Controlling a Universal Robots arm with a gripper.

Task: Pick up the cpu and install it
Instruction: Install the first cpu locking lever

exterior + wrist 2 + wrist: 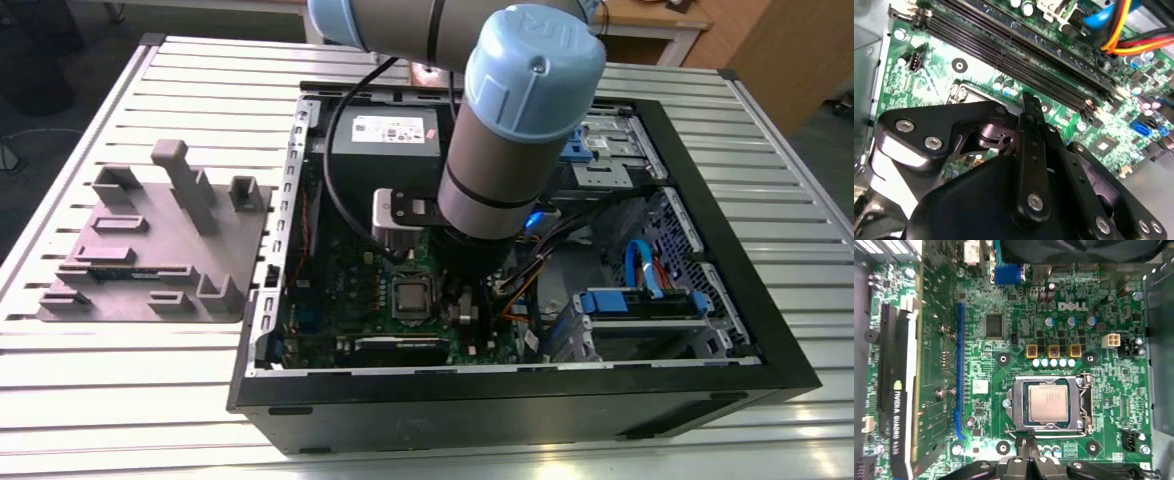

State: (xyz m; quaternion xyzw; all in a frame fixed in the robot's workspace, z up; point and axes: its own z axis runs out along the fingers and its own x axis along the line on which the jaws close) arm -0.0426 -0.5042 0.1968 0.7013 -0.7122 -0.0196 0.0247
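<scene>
in the first wrist view the fingers (1026,449) stand closed together with nothing between them, just beside the socket (1049,404); the cpu (1051,403) lies flat in that socket on the motherboard (1019,340), inside the open computer case (747,250) on the bench (200,80)

1. An open computer case (534,395) lies on its side on a slatted metal desk (120,390), its motherboard (400,320) exposed.
2. The robot arm (514,130) – grey with a light blue cap – reaches down into the case, its lower end over the motherboard just beside the square socket (412,296).
3. A grey moulded tray (154,245) sits on the desk at the exterior view's left, near the case.
4. Inside the case: a grey box with a white label (387,135), and blue drive brackets (638,303) at the exterior view's right.
</scene>
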